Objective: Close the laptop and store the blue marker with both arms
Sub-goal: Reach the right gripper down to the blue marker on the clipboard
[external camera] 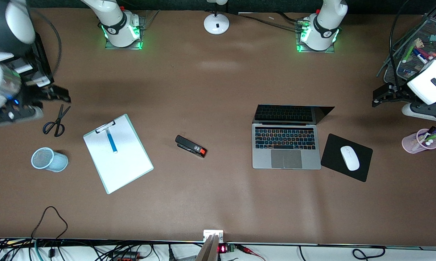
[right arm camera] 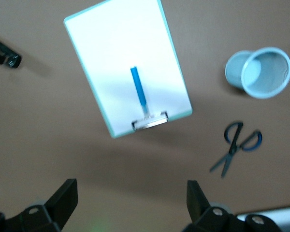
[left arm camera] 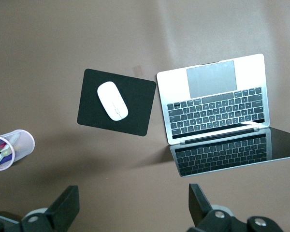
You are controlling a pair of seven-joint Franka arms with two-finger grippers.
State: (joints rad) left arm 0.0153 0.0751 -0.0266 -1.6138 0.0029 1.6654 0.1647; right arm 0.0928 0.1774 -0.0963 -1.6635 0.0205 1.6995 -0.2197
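The laptop lay open on the brown tabletop toward the left arm's end, its keyboard and trackpad facing up and its dark screen tilted back toward the robots' bases. Just beside it, closer to that end, sat a black mouse pad with a white mouse on it, and near the tabletop's edge at the left arm's end stood a clear pink cup holding several markers. The blue marker rested on a white clipboard toward the right arm's end, its upper tip just below the metal clip. A light-blue mesh cup stood upright near that end's edge, nearer the front camera than a pair of scissors. A black stapler with an orange tip lay between the clipboard and the laptop, apart from both. The left pincer hung with its fingers spread wide and empty, high over the tabletop near the mouse pad and cup. The right pincer was likewise spread wide and held nothing, up over the edge area above the scissors.
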